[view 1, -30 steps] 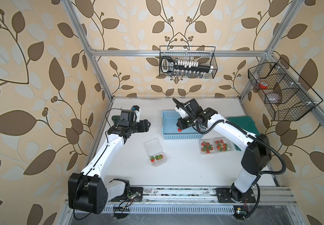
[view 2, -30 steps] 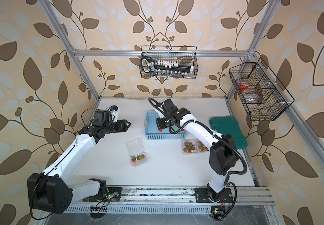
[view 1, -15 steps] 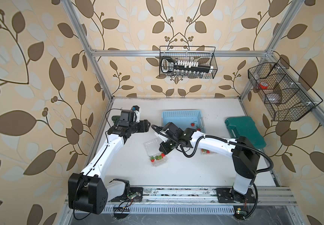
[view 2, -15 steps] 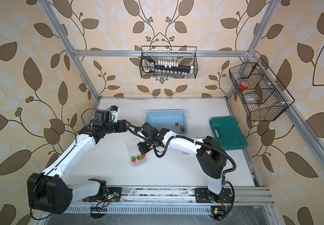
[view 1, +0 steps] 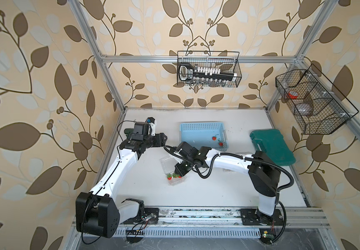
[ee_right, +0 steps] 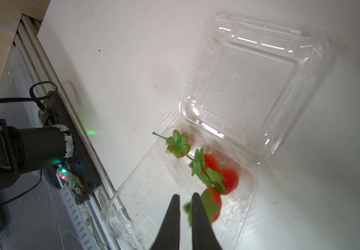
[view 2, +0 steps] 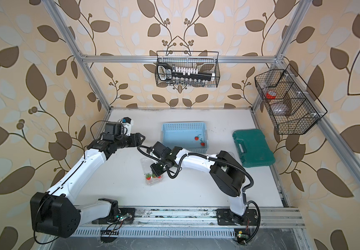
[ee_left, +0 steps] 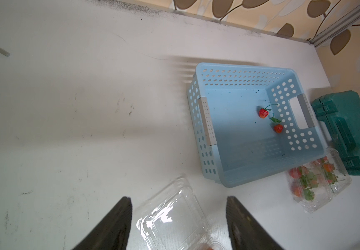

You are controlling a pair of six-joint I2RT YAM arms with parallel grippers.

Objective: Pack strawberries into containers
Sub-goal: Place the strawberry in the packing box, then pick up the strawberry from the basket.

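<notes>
Right jaws' gap by strawberry (ee_right: pixel 214 200) shows wrist-view only.

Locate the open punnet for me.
In a top view the open punnet lies left of centre, beneath the right gripper, nearer the robot than the blue basket.

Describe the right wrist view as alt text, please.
The right pincer, jaws a narrow gap apart, hangs over an open clear clamshell box on the white table. Three strawberries with green caps lie in its base; a fourth strawberry is right beside the pincer.
</notes>
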